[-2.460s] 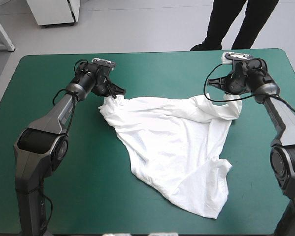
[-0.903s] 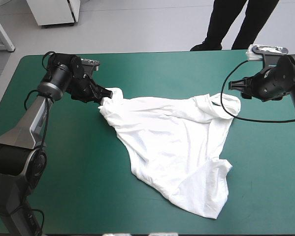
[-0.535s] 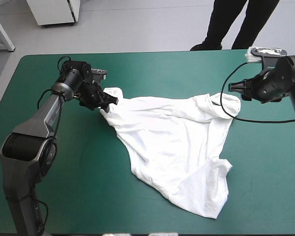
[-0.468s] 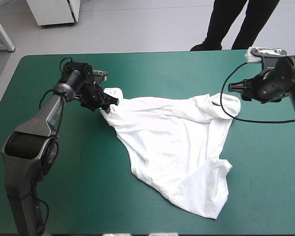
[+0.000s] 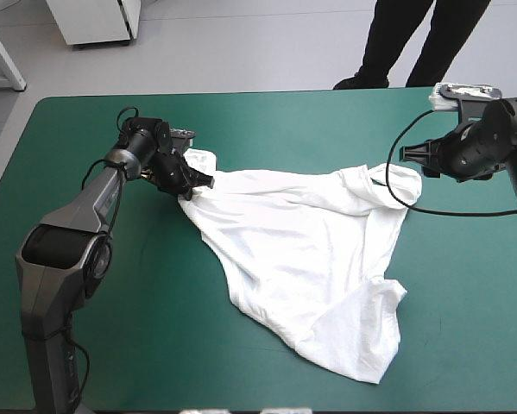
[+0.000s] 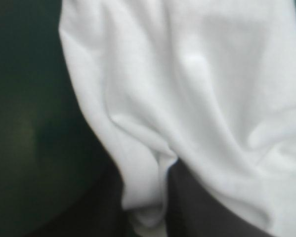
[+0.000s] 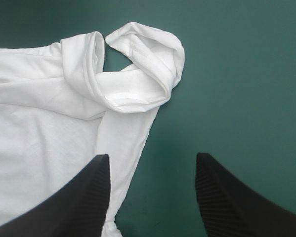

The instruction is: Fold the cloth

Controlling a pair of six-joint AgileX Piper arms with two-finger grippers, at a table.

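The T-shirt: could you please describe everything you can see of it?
The T-shirt is white, wrinkled cloth, spread in a rough triangle on the teal-green cover, narrowing toward the near edge. The left end effector is closing on its far left corner. Its far right corner curls into a loop, lying free ahead of the open right end effector.

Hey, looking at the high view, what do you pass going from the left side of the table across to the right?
bare teal-green cover → left gripper, closing on the shirt's left corner → T-shirt, spread out → right gripper, open, at the shirt's right sleeve end
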